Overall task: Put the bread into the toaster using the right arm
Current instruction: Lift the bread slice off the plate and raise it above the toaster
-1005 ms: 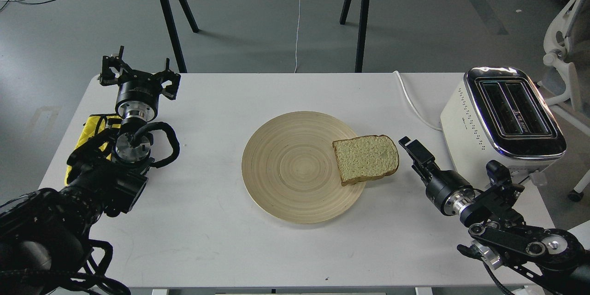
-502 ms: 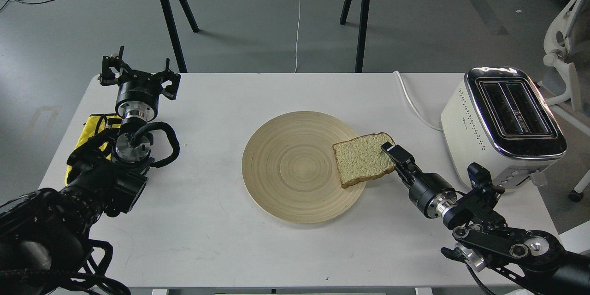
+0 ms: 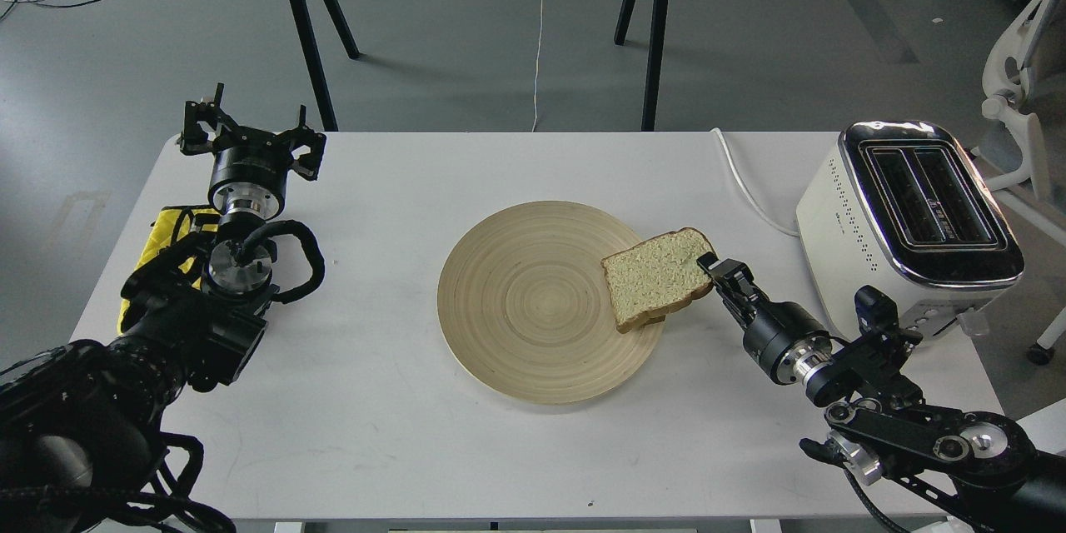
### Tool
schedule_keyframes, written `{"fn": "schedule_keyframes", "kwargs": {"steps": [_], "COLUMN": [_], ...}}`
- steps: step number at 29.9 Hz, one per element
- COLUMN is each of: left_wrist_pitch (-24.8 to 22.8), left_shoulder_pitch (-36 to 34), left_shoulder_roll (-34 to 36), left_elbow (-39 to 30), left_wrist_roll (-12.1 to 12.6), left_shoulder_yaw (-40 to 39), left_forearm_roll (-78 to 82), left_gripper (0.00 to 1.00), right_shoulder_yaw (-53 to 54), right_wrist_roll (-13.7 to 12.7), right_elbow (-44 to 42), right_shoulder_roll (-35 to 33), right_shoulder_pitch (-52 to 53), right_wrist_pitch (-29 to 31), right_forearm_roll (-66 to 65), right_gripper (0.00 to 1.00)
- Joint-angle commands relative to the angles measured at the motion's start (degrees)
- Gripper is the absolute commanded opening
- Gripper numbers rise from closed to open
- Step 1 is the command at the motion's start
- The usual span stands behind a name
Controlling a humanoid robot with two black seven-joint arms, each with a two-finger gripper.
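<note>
The bread [image 3: 654, 276], a tan slice with a brown crust, lies over the right rim of a round wooden plate [image 3: 525, 308]. Its right edge is tilted up off the plate, with a shadow beneath it. My right gripper [image 3: 709, 268] comes in low from the lower right and is shut on the slice's right edge. The cream-white toaster [image 3: 841, 225] with a chrome top and two empty slots [image 3: 924, 196] stands at the table's right, close behind my right arm. My left gripper [image 3: 250, 133] is open and empty at the far left of the table.
A white cord [image 3: 744, 181] runs from the toaster over the table's back edge. A yellow cloth [image 3: 169, 231] lies under my left arm. A white chair [image 3: 1020, 75] stands right of the table, and another table's black legs [image 3: 310, 42] stand behind it.
My right gripper moved left from beside the toaster to the bread's right edge and closed on it. The slice's right side has since tipped up off the plate. The left arm has not moved.
</note>
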Motion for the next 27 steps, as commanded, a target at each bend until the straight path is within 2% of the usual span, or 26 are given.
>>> {"fn": "schedule_keyframes", "kwargs": {"steps": [1,6,10,17,21,27], "left_wrist_pitch": [0.0,0.0,0.0,0.0,0.0,0.0], "left_shoulder_pitch": [0.1,0.1,0.0,0.0,0.0,0.0], "left_shoulder_roll": [0.0,0.0,0.0,0.0,0.0,0.0], "left_elbow": [0.0,0.1,0.0,0.0,0.1,0.0], "left_wrist_roll": [0.0,0.0,0.0,0.0,0.0,0.0], "left_shoulder_yaw": [0.0,0.0,0.0,0.0,0.0,0.0], "left_forearm_roll": [0.0,0.0,0.0,0.0,0.0,0.0], "left_gripper": [1.0,1.0,1.0,1.0,1.0,1.0], "right_shoulder_yaw": [4.6,8.0,7.9,7.4,6.6,2.5], "right_wrist_roll": [-0.7,-2.9,-3.2,-3.1,-2.7,-2.6], "right_elbow": [3.8,9.6,12.1,12.5,12.3,11.2], "right_shoulder_roll": [-3.5,-14.6,-26.3,-44.8,-49.9,-50.0], "right_shoulder_pitch": [1.1,5.2,10.4,13.8,13.3,13.1], "right_wrist_pitch": [0.1,0.8,2.4,11.7,13.6,13.3], "right_forearm_roll": [0.0,0.1,0.1,-6.4,-14.1,-18.7], "right_gripper": [0.0,0.0,0.0,0.0,0.0,0.0]}}
